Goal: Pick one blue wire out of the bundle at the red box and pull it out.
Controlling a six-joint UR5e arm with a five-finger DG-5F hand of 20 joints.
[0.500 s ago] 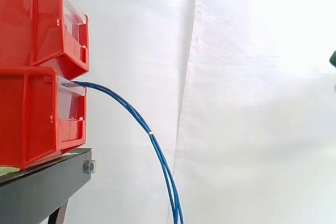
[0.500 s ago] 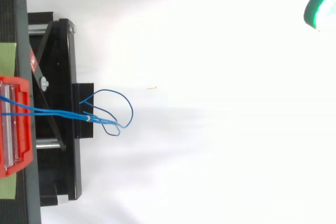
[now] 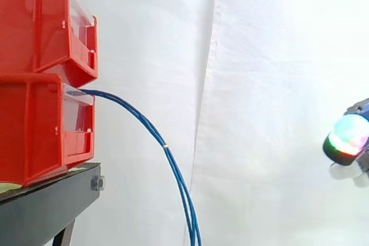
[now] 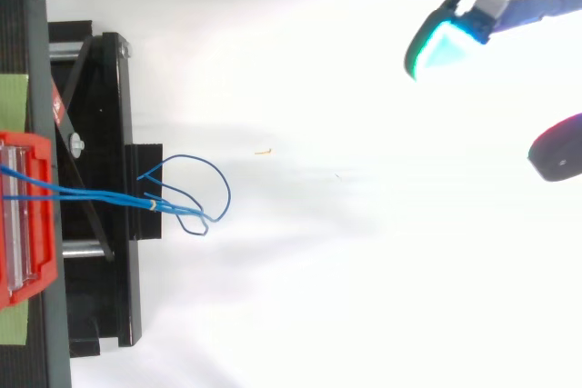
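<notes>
Half a second on, we see the hand (image 3: pixel 347 136) sliding in from the right, fingers (image 4: pixel 443 43) spread and empty, blue wires (image 3: pixel 144 121) at the red box (image 3: pixel 34 125) untouched.

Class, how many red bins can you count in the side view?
2. The lower bin sits on the stand at the left; the upper bin is stacked on it. More may lie beyond the edge.

Blue wire bundle (image 3: pixel 155 134) arcing down from the lower red box (image 3: pixel 40 125), ends looped.
</notes>
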